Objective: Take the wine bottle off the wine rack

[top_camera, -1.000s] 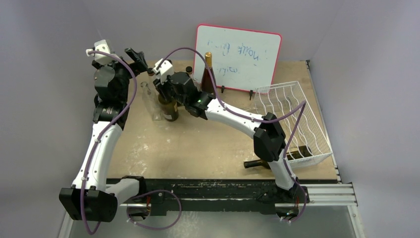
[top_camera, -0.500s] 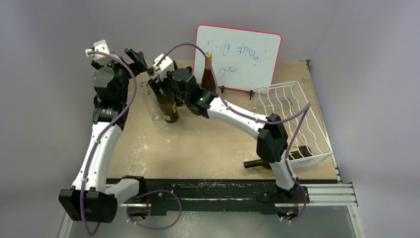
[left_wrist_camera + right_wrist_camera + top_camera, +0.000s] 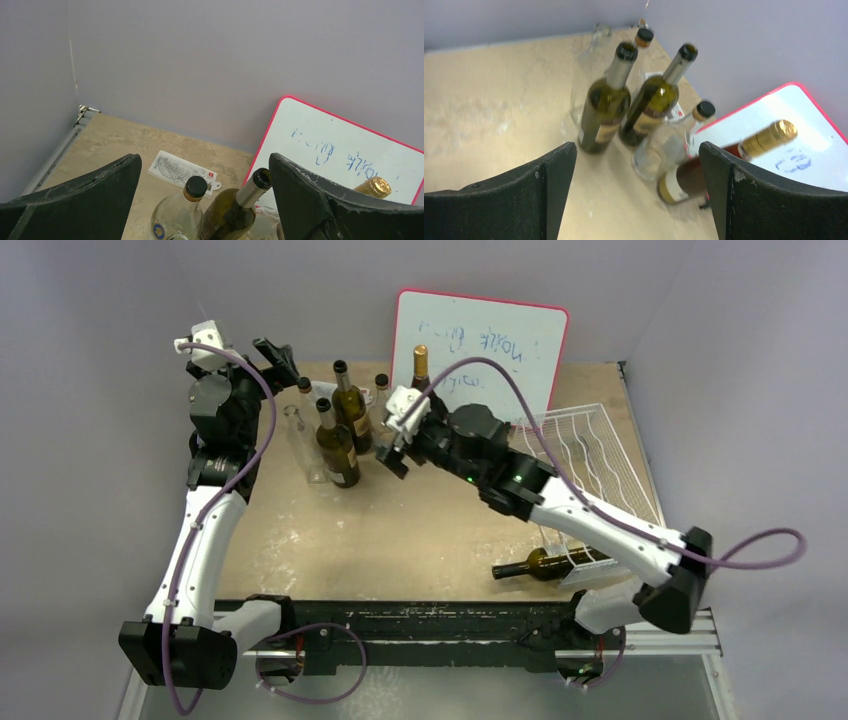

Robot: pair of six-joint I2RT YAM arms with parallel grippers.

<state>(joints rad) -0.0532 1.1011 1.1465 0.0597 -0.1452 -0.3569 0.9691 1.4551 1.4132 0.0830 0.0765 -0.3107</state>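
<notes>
Presently right tool point(image 3: 636, 150) gapes empty, with upright bottles point(image 3: 606, 107) just ahead on the bench point(image 3: 420, 530). Left tool point(image 3: 205, 167) also stands open. Well behind the right tool, wine rack point(image 3: 590, 445) holds one wine bottle point(image 3: 548, 562), lying flat.

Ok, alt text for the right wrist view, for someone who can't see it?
The open right gripper looks down on a table with standing bottles: a green bottle, a second green bottle beside it, a clear bottle and a gold-capped bottle. A red-framed whiteboard fills the picture's right edge.
</notes>
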